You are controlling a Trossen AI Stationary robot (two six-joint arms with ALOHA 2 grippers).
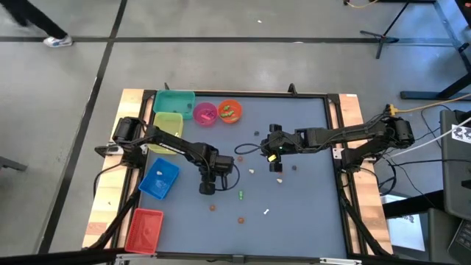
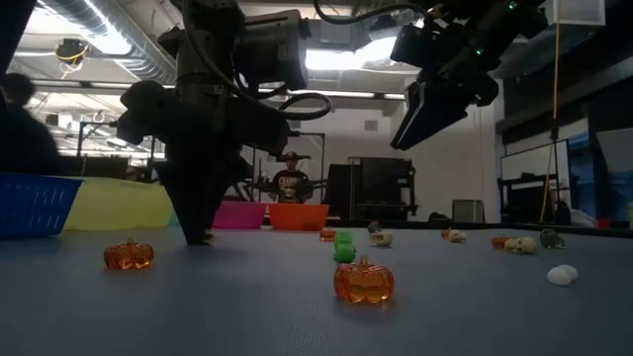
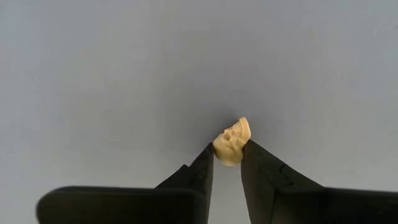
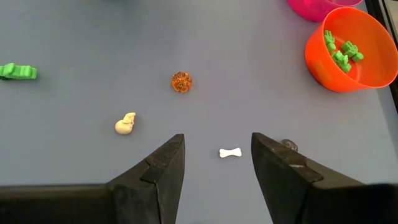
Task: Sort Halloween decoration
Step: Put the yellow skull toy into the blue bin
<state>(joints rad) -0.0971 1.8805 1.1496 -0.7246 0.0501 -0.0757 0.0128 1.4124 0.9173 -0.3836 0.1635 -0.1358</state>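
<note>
Fingertips of the left gripper (image 3: 227,155) are pinching a cream skull trinket (image 3: 232,142) against the grey table (image 3: 93,74); we are seeing it nearly closed, the skull wedged between both tips. Ahead of the right gripper (image 4: 217,155), which we are watching hover with jaws wide and empty, are lying a white bone (image 4: 230,152), an orange pumpkin (image 4: 181,81), another skull (image 4: 125,124) and an orange bowl (image 4: 320,59) holding green pieces (image 4: 341,53).

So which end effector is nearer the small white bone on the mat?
Right. The right end effector hangs open just above the white bone; the left end effector is off to the side, down at the mat around a cream skull.
</note>
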